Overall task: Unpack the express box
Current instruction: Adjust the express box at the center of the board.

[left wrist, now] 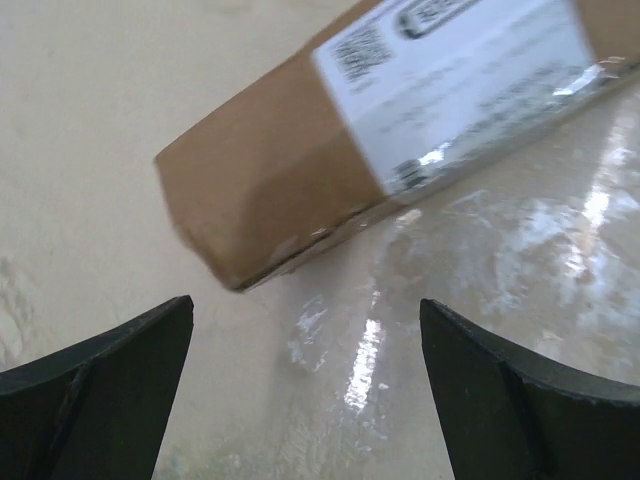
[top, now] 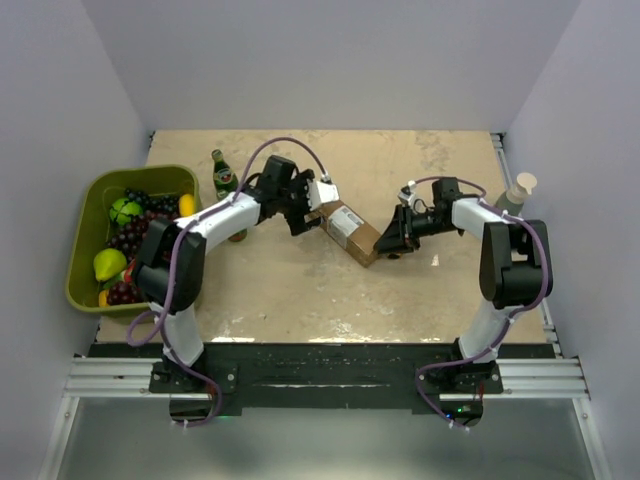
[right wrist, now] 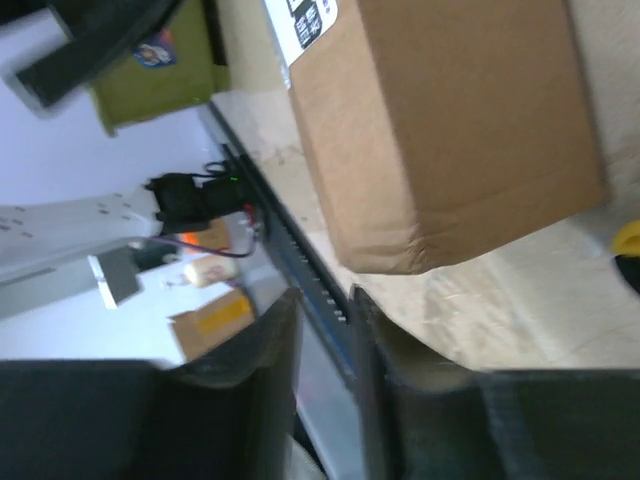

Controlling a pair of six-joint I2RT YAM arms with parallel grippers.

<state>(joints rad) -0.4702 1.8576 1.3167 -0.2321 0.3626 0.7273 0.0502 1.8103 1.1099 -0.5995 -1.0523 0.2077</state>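
The express box [top: 350, 230], a brown carton with a white label, lies slantwise at mid-table. My left gripper [top: 298, 222] hovers at the carton's left end. In the left wrist view this gripper [left wrist: 305, 310] is open and empty, and the box's end [left wrist: 280, 190] lies just beyond the fingertips, apart from them. My right gripper [top: 385, 245] sits at the carton's right end. In the right wrist view its jaws [right wrist: 325, 300] are drawn almost together with only a narrow slit and nothing in it. The box's corner [right wrist: 450, 130] is just ahead of them.
A green bin [top: 90, 190] of fruit stands at the left edge, with a green bottle [top: 224, 178] beside it. A pale bottle [top: 515, 195] stands at the right wall. A small yellow thing [right wrist: 630, 238] shows at the right wrist view's edge.
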